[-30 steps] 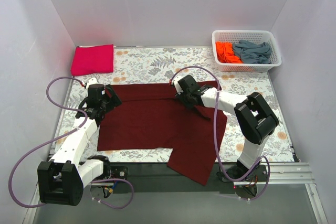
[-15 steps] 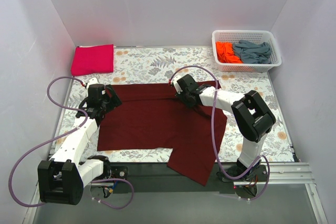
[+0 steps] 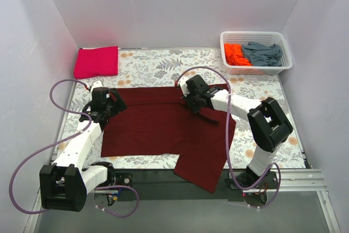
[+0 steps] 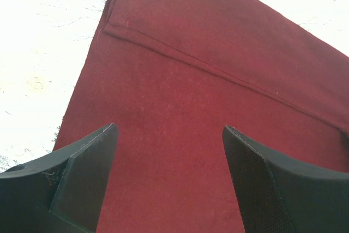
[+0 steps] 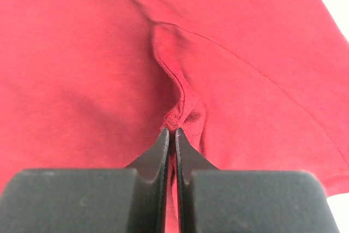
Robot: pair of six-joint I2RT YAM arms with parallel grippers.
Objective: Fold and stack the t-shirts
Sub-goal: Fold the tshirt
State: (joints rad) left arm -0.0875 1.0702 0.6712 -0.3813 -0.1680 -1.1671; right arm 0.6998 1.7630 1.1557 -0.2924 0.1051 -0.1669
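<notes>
Across the middle of the table lies the maroon t-shirt (image 3: pixel 158 126). It is spread flat with its long axis running left to right, and its near right part hangs over the table's near edge. I cannot tell which end is the collar. The cloth is soft and matte. A stitched seam runs straight along its far left corner, and a raised ridge of fabric is gathered up near the middle of its far edge.

My right gripper (image 5: pixel 174 131) has its two dark fingers pressed together on that ridge, pinching a small bunch of the maroon cloth. My left gripper (image 4: pixel 170 132) stands wide apart, holding nothing, just above the shirt's far left corner.

Under the shirt lies the floral table cloth (image 3: pixel 152 64). The magenta t-shirt (image 3: pixel 96 61) lies folded into a neat rectangle in the far left corner. At the far right, the white lattice basket (image 3: pixel 256 70) holds the crumpled orange t-shirt (image 3: pixel 234 54) and grey-blue t-shirt (image 3: pixel 263 53).
</notes>
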